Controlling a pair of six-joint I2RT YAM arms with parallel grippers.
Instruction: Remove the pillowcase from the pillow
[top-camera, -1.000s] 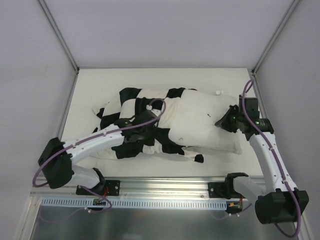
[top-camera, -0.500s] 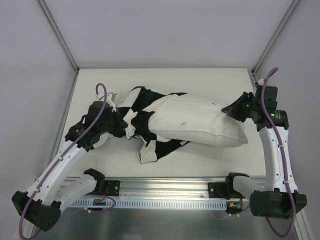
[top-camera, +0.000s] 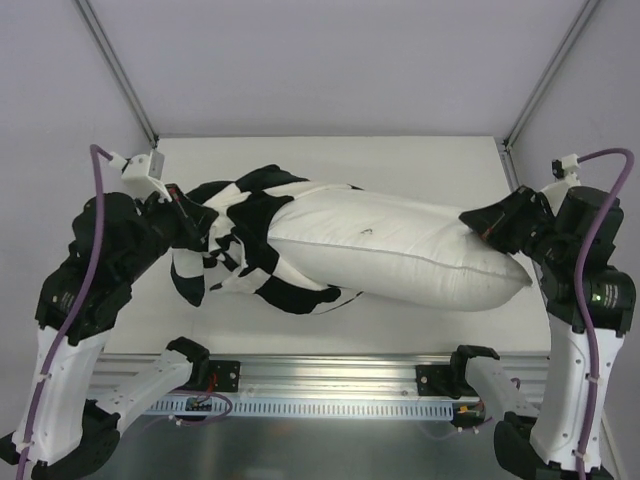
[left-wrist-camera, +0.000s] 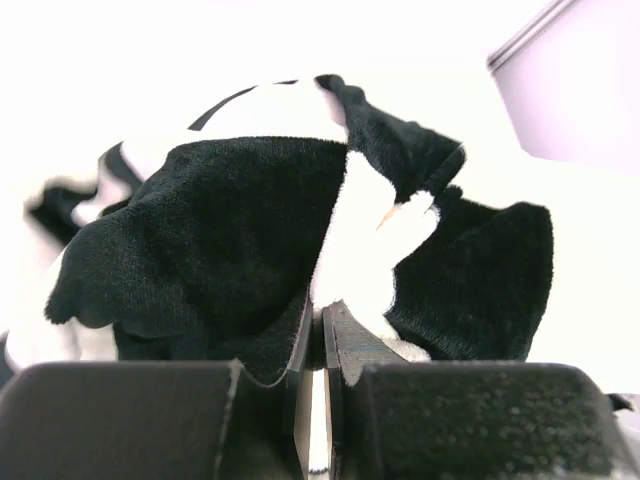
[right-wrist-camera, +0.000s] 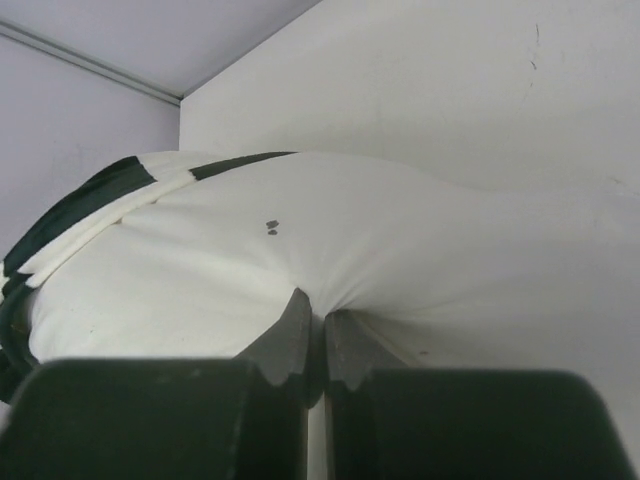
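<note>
The white pillow (top-camera: 400, 255) hangs stretched between both arms above the table. Its right part is bare. The black-and-white checkered pillowcase (top-camera: 245, 250) is bunched over its left end. My left gripper (top-camera: 190, 222) is shut on the pillowcase (left-wrist-camera: 230, 230) at the left. My right gripper (top-camera: 478, 222) is shut on the pillow's right end, and the white cloth (right-wrist-camera: 300, 230) puckers at its fingertips. The pillow's tag is not visible.
The white table (top-camera: 400, 160) lies below, with grey walls on three sides. A metal rail (top-camera: 330, 375) with the arm bases runs along the near edge.
Both arms have risen and pulled apart. The pillow is lifted off the table and stretched. The pillowcase has slid further left, baring more of the pillow.
</note>
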